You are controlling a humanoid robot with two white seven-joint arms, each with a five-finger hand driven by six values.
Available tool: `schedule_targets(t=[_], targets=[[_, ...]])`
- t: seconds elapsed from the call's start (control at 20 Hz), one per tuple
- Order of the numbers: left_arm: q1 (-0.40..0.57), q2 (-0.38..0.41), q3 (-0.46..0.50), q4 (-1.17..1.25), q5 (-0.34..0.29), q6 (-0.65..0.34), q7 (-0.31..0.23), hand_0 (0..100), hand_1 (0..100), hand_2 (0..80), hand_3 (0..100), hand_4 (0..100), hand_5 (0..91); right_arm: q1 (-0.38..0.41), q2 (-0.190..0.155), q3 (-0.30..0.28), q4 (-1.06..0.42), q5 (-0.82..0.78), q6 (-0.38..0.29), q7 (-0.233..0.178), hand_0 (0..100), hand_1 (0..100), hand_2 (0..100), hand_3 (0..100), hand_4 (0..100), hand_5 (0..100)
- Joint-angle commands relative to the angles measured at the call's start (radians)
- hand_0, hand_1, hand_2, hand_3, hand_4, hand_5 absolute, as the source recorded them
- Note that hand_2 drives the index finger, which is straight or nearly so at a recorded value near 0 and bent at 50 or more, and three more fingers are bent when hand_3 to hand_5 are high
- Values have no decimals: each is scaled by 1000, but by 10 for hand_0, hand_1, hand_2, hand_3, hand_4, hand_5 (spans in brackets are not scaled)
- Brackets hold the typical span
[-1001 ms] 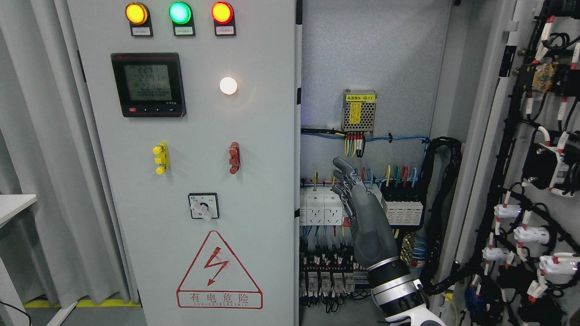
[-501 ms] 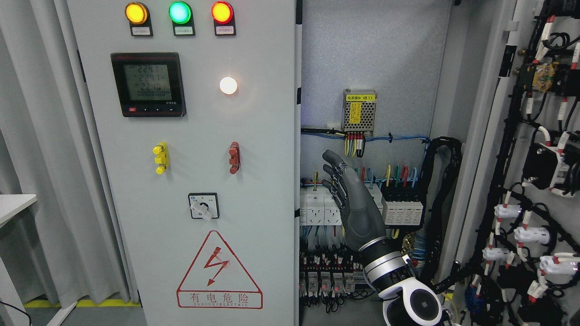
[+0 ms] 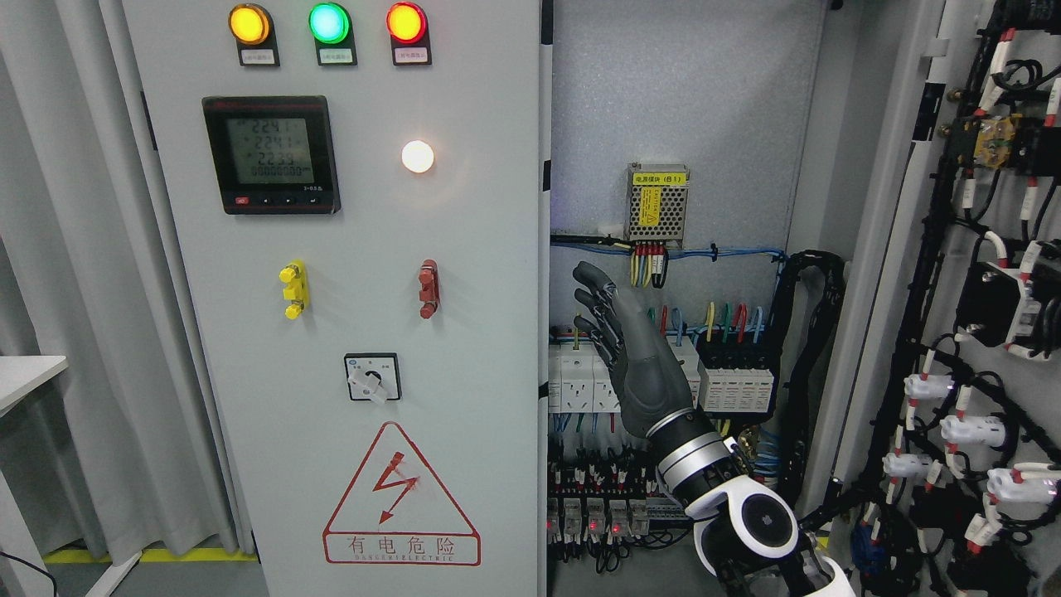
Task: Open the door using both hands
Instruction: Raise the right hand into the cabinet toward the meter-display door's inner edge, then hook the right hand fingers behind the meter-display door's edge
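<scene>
The grey left cabinet door faces me, shut, with three lamps, a black meter, a yellow and a red latch, a rotary switch and a red warning triangle. The right door is swung open at the picture's right, its inner side covered in wiring. My right hand rises from the lower right inside the open compartment, fingers straight and spread, holding nothing, a little right of the left door's edge. My left arm does not show.
Inside the cabinet are a small power supply with a yellow label, white breakers, coloured wires and a black cable bundle. Grey curtains hang at the left, beside a white table corner.
My right hand has moved up and to the left, toward the left door's edge, and the wrist has come further into view. The fingers stay spread. Neither door has moved.
</scene>
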Motion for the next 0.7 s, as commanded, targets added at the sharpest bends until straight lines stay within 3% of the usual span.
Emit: schedule_targets(t=[0.0, 0.15, 0.65], targets=[[0, 8, 0, -12, 0, -7, 0, 288, 0, 27, 27, 33, 0, -26, 0, 19, 66, -74, 39, 4, 218, 0, 0, 0, 0, 0], [0, 8, 0, -12, 0, -7, 0, 288, 0, 27, 27, 33, 0, -39, 0, 56, 66, -75, 41, 4, 218, 0, 0, 0, 0, 0], [0, 8, 0, -12, 0, -8, -2, 288, 0, 27, 28, 34, 0, -79, 0, 61, 83, -103, 44, 4, 218, 0, 0, 0, 0, 0]])
